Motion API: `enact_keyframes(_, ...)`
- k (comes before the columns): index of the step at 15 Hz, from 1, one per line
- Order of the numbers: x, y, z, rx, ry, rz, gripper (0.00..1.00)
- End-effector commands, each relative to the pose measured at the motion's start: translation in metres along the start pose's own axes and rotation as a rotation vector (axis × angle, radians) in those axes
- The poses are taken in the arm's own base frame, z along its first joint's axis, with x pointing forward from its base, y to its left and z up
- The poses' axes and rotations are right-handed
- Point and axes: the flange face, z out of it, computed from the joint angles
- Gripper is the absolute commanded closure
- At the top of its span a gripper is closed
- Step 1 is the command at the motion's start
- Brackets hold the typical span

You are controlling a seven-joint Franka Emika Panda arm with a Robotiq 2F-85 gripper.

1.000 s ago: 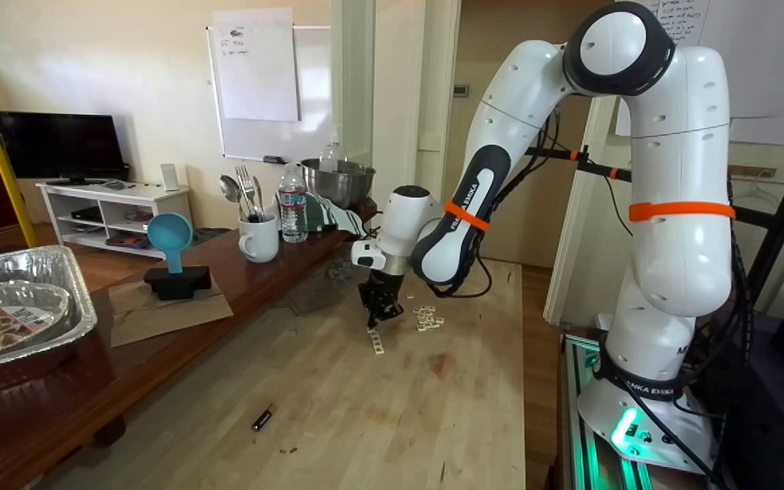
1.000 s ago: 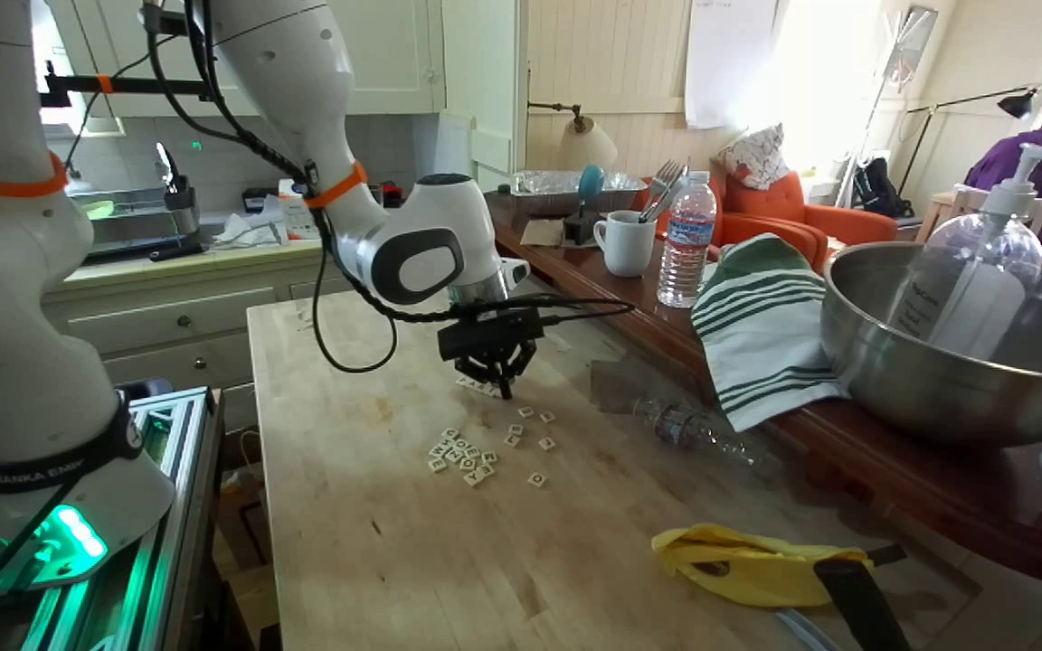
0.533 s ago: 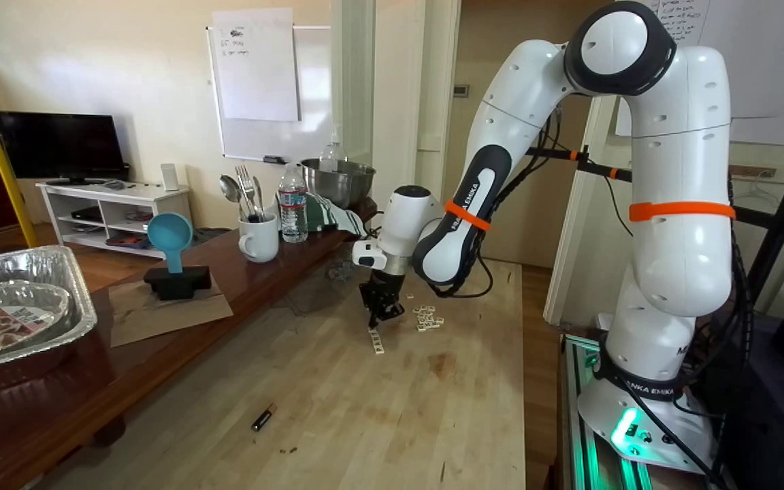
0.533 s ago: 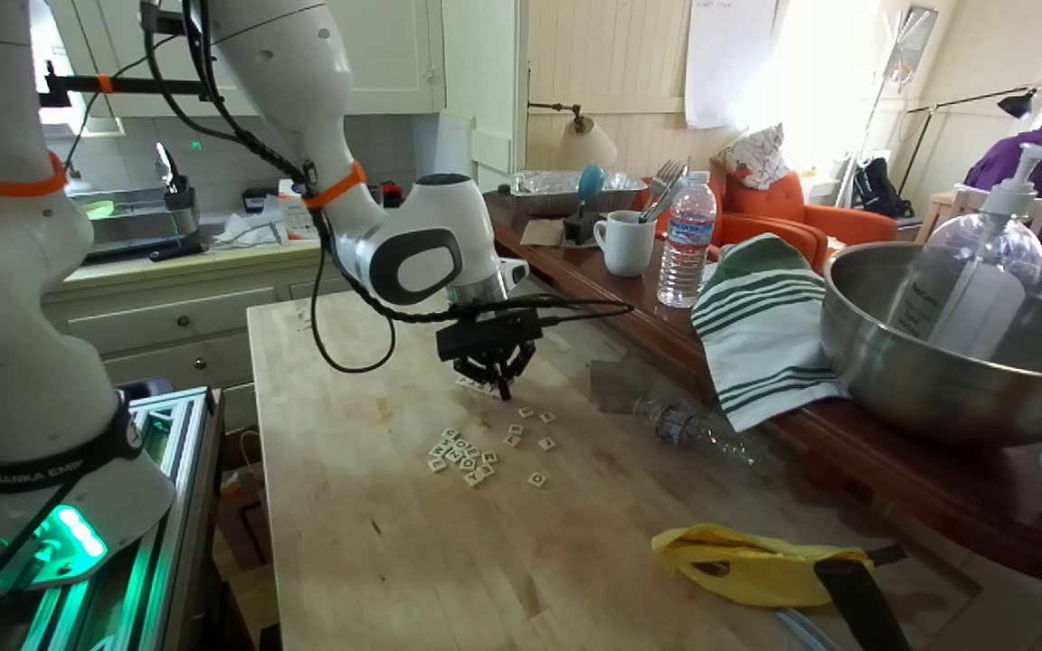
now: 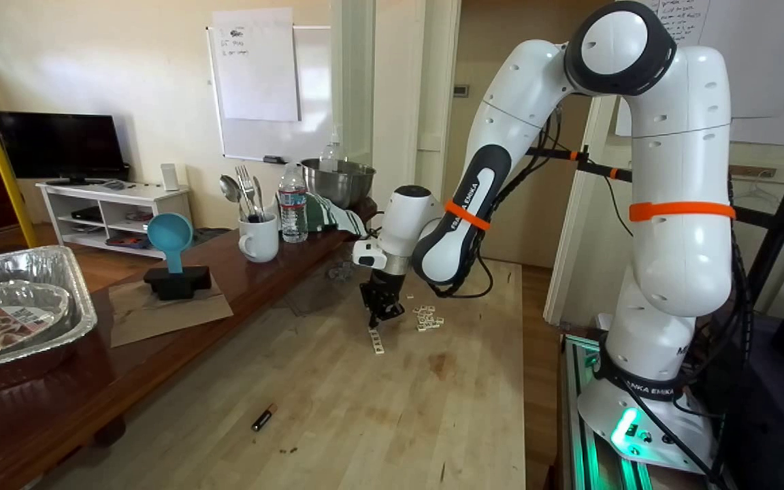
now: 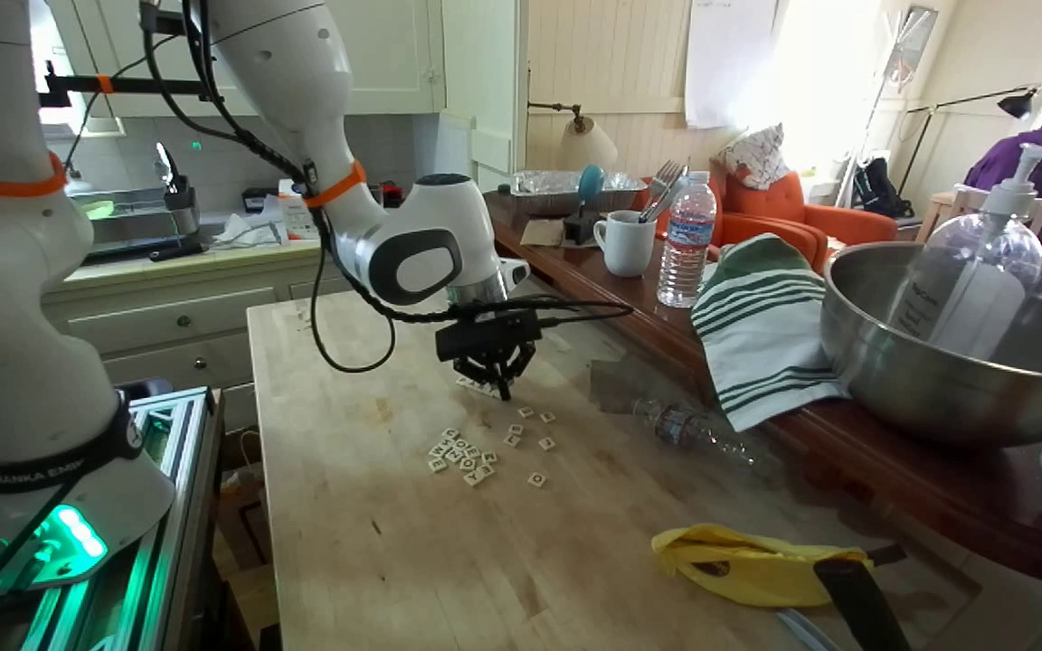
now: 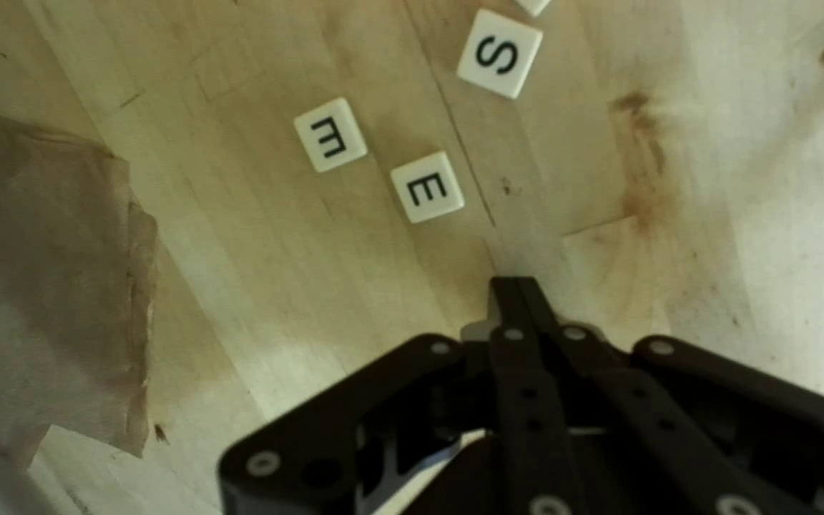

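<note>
My black gripper (image 7: 516, 282) has its fingertips pressed together over the wooden table (image 6: 376, 542), with nothing visible between them. Ahead of the tips in the wrist view lies a white letter tile marked E (image 7: 428, 187). Beside it is a second similar tile (image 7: 330, 135), and farther up an S tile (image 7: 500, 54). In an exterior view, the fingertips stand at the far end of a short row of tiles (image 5: 376, 341); whether they touch it I cannot tell. A loose cluster of tiles (image 6: 465, 452) lies nearby, and the arm partly hides the row (image 6: 476, 386) there.
A battery (image 5: 263, 418) lies on the table. A clear bottle (image 6: 688, 427) rests on its side near the raised dark ledge (image 5: 181, 367). That ledge carries a mug of cutlery (image 5: 258, 238) and a metal bowl (image 6: 937, 402). A yellow item (image 6: 756, 565) lies toward the front.
My gripper has shifted only very slightly, its fingers staying together. The tiles and everything around them look unmoved.
</note>
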Motion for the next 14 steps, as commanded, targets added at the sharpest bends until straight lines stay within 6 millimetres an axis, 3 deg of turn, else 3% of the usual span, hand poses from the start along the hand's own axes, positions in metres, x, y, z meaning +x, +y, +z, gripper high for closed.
enact_keyframes(1,-0.0043,-0.0088,-0.0012,0.008,-0.002,0.019,1.0)
enact_keyframes(14,-0.0051,-0.0101,-0.0093,-0.008,0.005,0.054,1.0)
